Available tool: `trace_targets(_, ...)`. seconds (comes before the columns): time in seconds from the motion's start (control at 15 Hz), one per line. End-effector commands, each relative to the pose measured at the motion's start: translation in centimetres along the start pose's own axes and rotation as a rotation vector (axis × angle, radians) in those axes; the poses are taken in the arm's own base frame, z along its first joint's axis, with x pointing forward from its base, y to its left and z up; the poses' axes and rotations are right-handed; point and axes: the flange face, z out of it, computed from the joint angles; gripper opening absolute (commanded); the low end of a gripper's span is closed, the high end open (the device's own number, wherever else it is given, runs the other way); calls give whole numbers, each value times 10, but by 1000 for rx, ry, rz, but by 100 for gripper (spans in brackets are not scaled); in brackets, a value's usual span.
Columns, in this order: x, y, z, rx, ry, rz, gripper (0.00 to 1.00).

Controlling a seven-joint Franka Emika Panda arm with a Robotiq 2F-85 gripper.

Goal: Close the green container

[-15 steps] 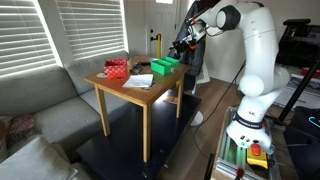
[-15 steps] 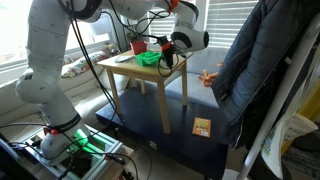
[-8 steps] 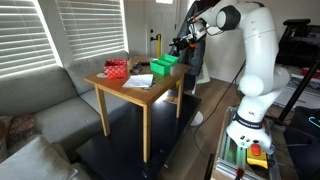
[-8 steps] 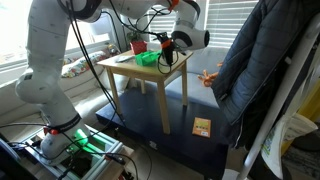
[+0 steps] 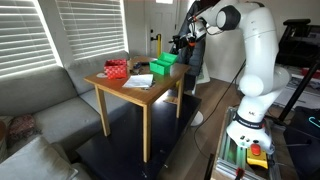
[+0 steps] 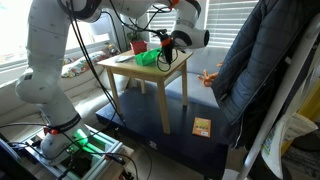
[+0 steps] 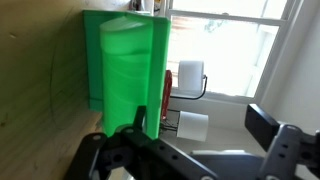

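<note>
The green container (image 5: pixel 164 65) stands at the corner of the small wooden table (image 5: pixel 158 84) nearest the arm, close to the edge. The gripper (image 5: pixel 181 44) hangs over the tabletop, near the box but apart from it. In the wrist view its dark fingers (image 7: pixel 285 150) are spread wide with nothing between them, and the container fills the space ahead of them.

Room is tight on the far side, where a grey sofa (image 5: pixel 40 105) sits close to the table. In an exterior view a dark jacket (image 6: pixel 250 70) hangs just beside the table.

The box is smooth, bright green and rectangular with plain flat faces (how far its lid is raised I cannot tell). The tabletop shows pale wood grain. A red patterned box (image 5: pixel 117 69) sits at the opposite end, and a flat white sheet (image 5: pixel 138 80) lies between the two boxes.

Against a second ago, the gripper has shifted only slightly, and the container, red box and sheet lie where they were.
</note>
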Motion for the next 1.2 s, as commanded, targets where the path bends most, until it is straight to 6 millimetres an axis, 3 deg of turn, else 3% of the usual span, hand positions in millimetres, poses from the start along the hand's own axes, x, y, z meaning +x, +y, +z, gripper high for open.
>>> trace_targets(0.0, 4, -12, 3, 41, -4, -1, 100)
trace_targets(1.13, 19, -41, 41, 64, -41, 10, 100)
